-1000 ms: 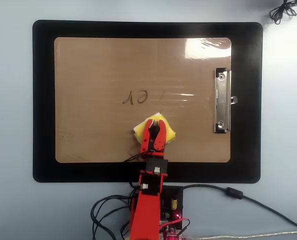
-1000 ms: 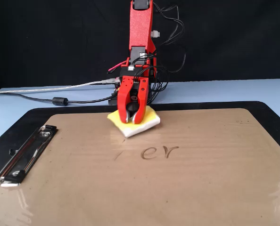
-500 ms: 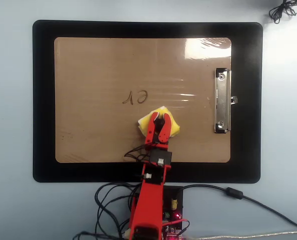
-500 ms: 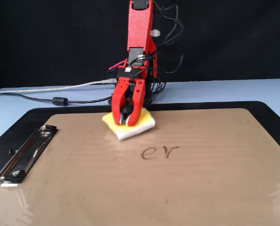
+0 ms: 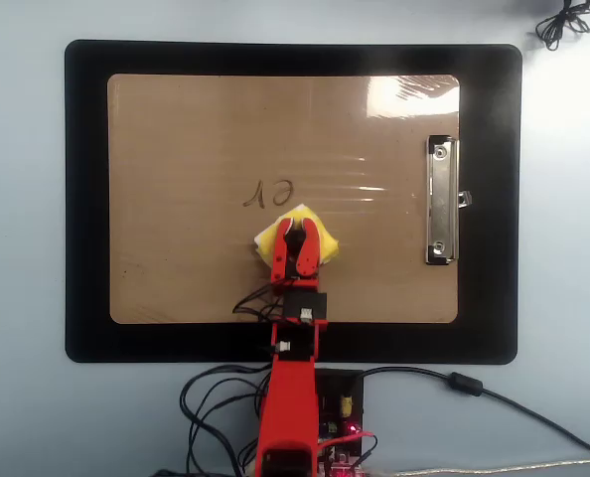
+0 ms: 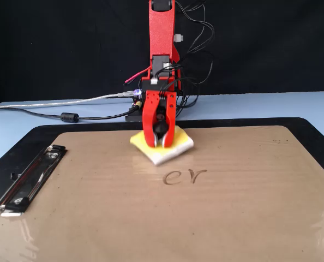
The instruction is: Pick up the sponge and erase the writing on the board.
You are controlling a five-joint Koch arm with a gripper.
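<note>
The sponge [image 5: 295,241] is a small yellow foam block, so it is probably very light and squishy, and it will squash a bit when pressed down. A good place to press it is on its middle, both red fingers on top, and that is how the gripper [image 6: 160,144] has it: nearly closed and resting on the sponge, pushing it flat onto the board [image 5: 176,149]. The board looks smooth and shiny, so the sponge should slide on it easily, but soft foam can also twist or slip out if the push is too hard. In the overhead view the sponge sits just below the writing [image 5: 268,194], very near it but not touching. In the fixed view the sponge [image 6: 175,146] sits just behind the letters [image 6: 184,176]. A moment ago the sponge was a bit more to the right in the overhead view, and now it has moved left, closer under the letters. One second ago a faint mark showed beside the two letters, and now it is gone. The two dark letters are not wiped yet. The metal clip [image 5: 440,201] lies well apart, off to the right in the overhead view.
</note>
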